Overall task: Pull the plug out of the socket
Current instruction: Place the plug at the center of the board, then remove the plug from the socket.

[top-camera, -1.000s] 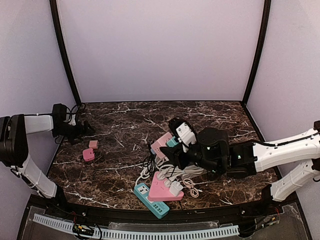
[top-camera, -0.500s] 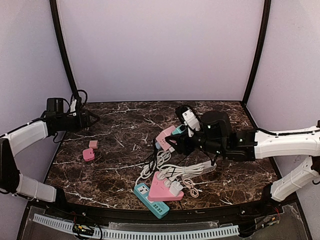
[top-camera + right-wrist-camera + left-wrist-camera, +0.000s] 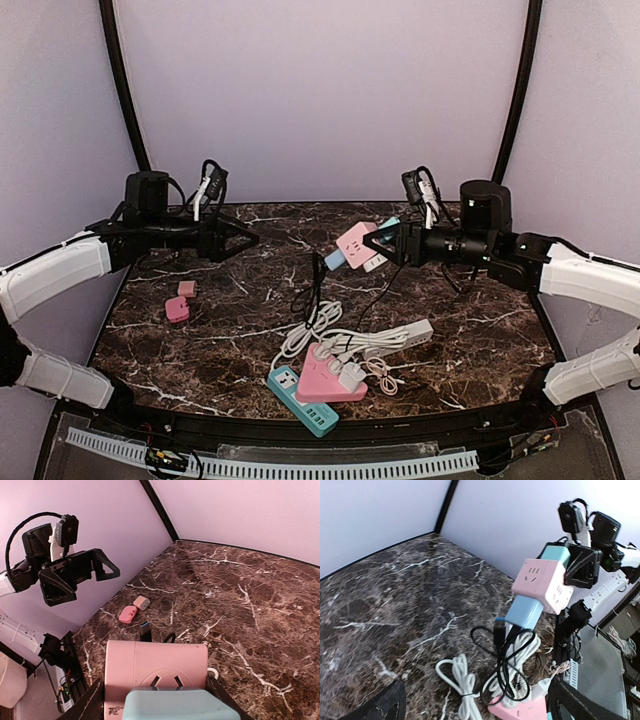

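Your right jaws are clenched on the pink socket cube (image 3: 356, 244), held above the bench (image 3: 220, 335) with the blue plug (image 3: 334, 260) seated in its lower face. Your left jaws gape empty, apart. The cube hides the fingertip contact.

light: bright, even | shadows: soft | focus: sharp | wrist edges: slightly distorted

A lab-style robot test cell: plain lilac walls (image 3: 320, 100), black frame posts (image 3: 126, 100), marble-patterned tabletop (image 3: 235, 295).
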Robot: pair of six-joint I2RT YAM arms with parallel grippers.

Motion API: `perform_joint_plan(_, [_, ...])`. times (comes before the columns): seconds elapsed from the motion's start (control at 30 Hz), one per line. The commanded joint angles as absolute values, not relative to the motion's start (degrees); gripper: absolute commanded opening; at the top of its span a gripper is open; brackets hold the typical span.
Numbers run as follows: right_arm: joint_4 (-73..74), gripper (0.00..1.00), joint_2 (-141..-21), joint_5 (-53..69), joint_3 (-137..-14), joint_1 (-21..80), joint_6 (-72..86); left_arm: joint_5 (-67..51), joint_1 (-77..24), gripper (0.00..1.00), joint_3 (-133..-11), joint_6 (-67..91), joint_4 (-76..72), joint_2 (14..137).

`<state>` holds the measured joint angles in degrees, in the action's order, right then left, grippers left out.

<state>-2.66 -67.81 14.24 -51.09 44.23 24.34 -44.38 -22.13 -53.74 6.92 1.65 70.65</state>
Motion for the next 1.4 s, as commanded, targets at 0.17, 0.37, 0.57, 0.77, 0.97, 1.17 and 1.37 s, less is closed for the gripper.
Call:
perform_joint_plan(0.17, [-8.0,0.00,-65.9,28.7,-54.0,43.5,33.9,-38.0,-37.5,0.99,-56.5,-3.1,-4.5,73.7])
perform_joint_plan(0.37, [-9.9,0.00,-66.8,25.3,-53.2,45.7,41.0,-32.6,-41.4,0.99,-49.7,-6.8,-9.6,70.1])
perform_joint_plan(0.57, [-8.0,0.00,-69.3,19.3,-55.0,48.1,45.8,-18.3,-47.8,0.99,-46.8,-13.8,-7.4,66.9])
perform_joint_plan(0.77, [-4.7,0.00,-71.1,14.6,-58.1,50.9,46.3,-15.0,-50.6,0.99,-46.7,-15.3,-7.0,68.0])
perform_joint_plan(0.97, [-5.0,0.00,-72.3,10.8,-58.3,52.9,48.6,-10.6,-51.6,0.84,-47.0,-15.4,-7.0,68.9])
perform_joint_plan(1.17, [-6.0,0.00,-74.5,9.7,-59.0,53.8,49.7,-9.6,-52.0,0.71,-46.6,-15.0,-7.6,69.2])
perform_joint_plan(1.37, [-8.0,0.00,-75.9,9.6,-59.1,54.2,51.0,-8.5,-52.2,0.67,-47.5,-14.3,-6.8,71.5])
